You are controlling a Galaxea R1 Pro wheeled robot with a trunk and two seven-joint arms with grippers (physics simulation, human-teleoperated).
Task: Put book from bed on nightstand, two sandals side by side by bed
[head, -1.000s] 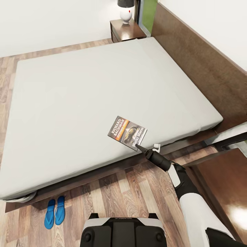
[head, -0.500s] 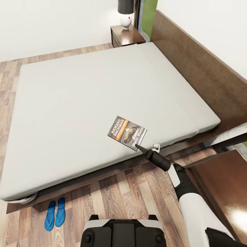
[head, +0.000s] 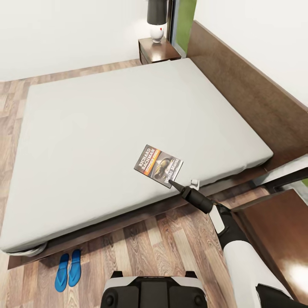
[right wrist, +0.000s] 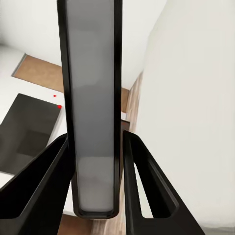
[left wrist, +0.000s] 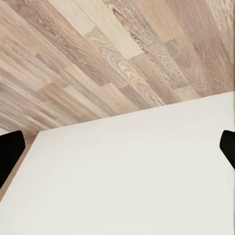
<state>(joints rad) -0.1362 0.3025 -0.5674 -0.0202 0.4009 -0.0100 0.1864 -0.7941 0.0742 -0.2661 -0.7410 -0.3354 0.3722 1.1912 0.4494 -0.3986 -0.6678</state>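
While the right fingers point(head: 172, 183) pinch the book point(head: 158, 165), sandals point(head: 68, 270) lie paired.

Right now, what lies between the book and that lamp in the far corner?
In the head view, bare pale mattress stretches from the book to the nightstand holding the lamp.

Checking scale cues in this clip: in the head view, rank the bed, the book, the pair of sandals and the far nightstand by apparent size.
1. bed
2. book
3. nightstand and pair of sandals: similar, too close to rank
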